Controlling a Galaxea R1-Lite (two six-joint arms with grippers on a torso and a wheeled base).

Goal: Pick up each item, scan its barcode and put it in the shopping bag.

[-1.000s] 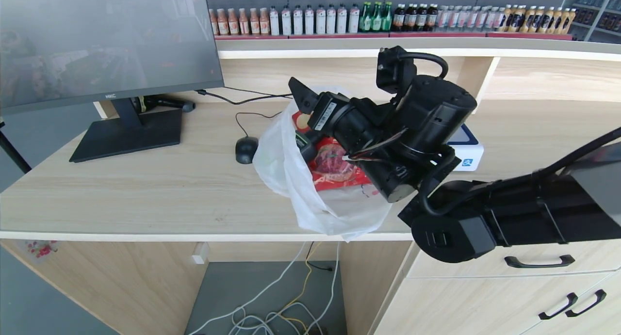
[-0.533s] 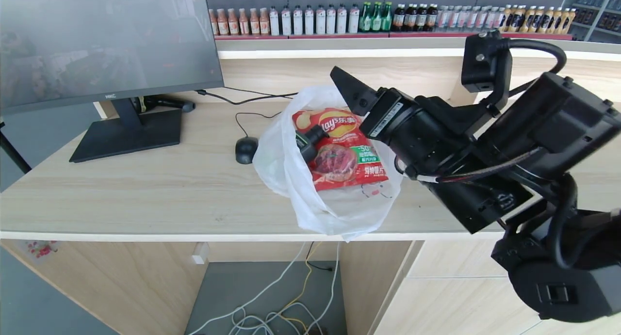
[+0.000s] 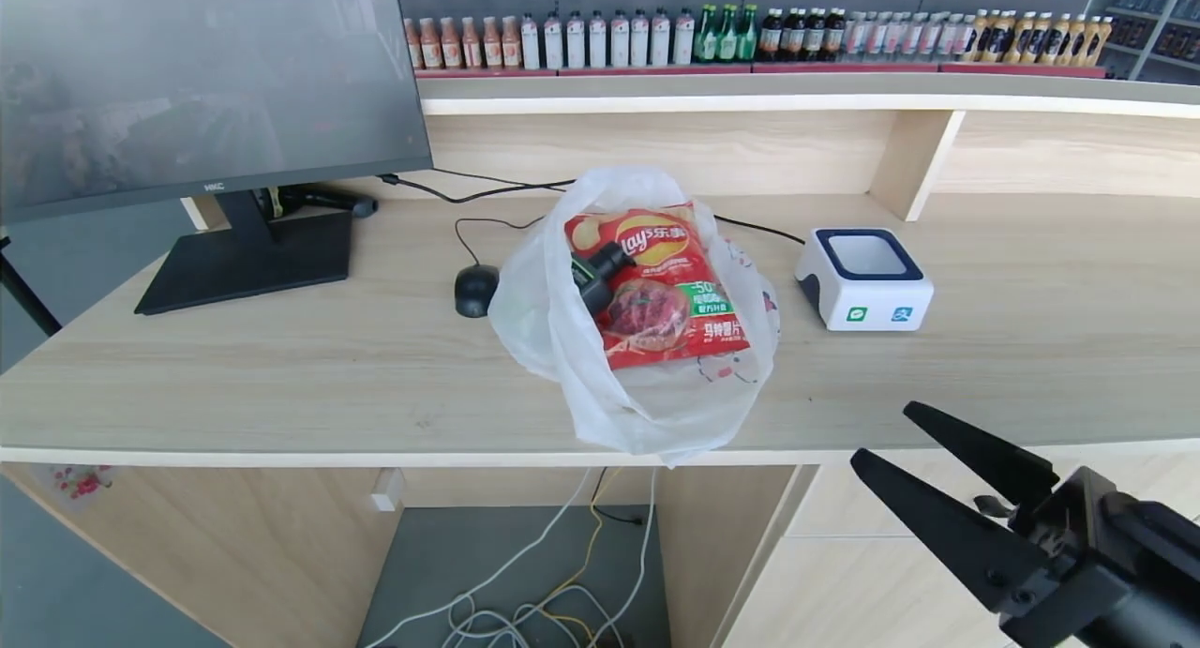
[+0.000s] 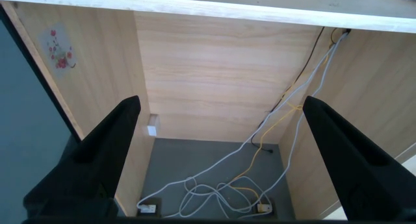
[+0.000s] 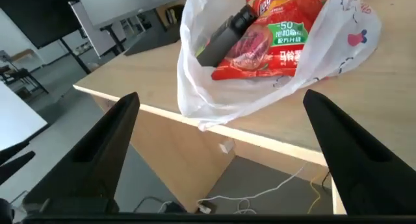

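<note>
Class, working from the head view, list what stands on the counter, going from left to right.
monitor → mouse → shopping bag → scanner

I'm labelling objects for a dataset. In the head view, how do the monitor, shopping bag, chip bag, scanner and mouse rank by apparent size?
1. monitor, largest even though the frame edge cuts it off
2. shopping bag
3. chip bag, lying inside the shopping bag
4. scanner
5. mouse
</note>
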